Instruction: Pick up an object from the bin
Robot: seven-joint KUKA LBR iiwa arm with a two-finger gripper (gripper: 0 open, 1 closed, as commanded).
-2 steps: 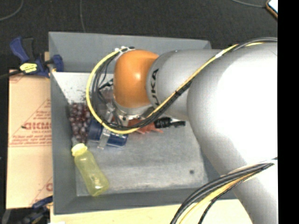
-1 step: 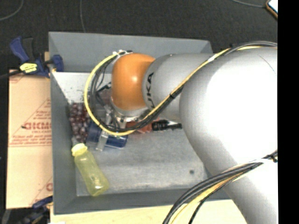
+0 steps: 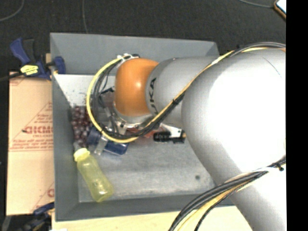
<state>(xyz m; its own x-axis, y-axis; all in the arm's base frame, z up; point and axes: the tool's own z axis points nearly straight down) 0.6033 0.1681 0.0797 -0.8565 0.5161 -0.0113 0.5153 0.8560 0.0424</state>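
Yellow bottle (image 3: 94,175) near dark grapes (image 3: 79,123)

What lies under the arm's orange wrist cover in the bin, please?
Peeking out from under the orange cover: a dark red beaded cluster on its left, a blue object below, a black-and-orange tool on its right. Whatever lies directly beneath is covered by the arm.

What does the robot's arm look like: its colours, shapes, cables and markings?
The arm is made of thick, rounded silver-grey links. An orange, dome-shaped cover sits at its wrist. Beside the cover, black letters are printed on the grey link. Yellow and black cables loop around the wrist, and a yellow one runs back along the arm.
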